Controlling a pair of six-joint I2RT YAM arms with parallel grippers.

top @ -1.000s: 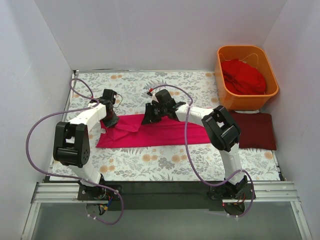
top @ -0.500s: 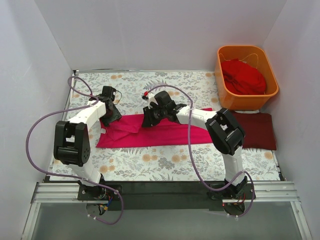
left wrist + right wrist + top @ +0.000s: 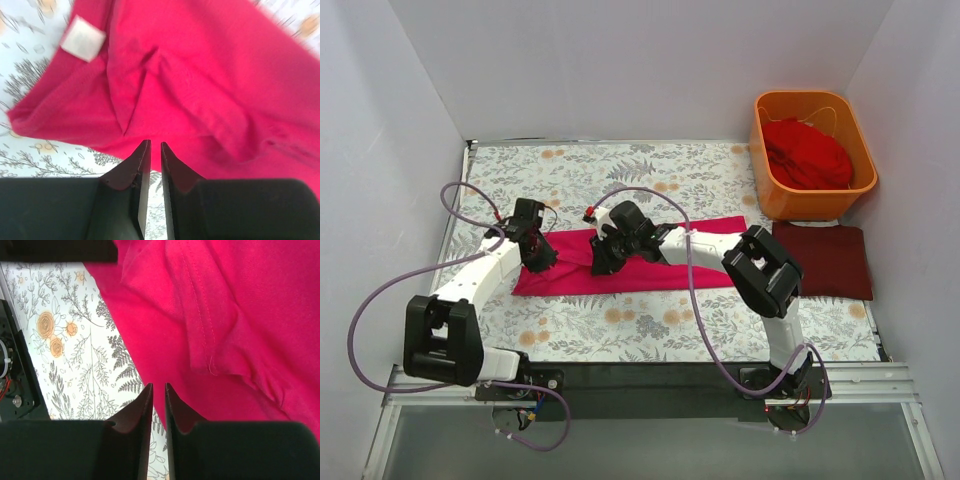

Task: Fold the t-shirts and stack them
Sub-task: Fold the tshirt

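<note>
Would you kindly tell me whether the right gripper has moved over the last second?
Yes. The right gripper has shifted left and toward the near edge of the table, farther from the orange tub, and is over the pink t-shirt.

Table [image 3: 650, 170] covered in grey floral print: magenta t-shirt [image 3: 650, 276] stretched across the middle, maroon t-shirt [image 3: 825, 262] near right, seemingly folded, orange tub [image 3: 772, 200] just behind it, far right.
</note>
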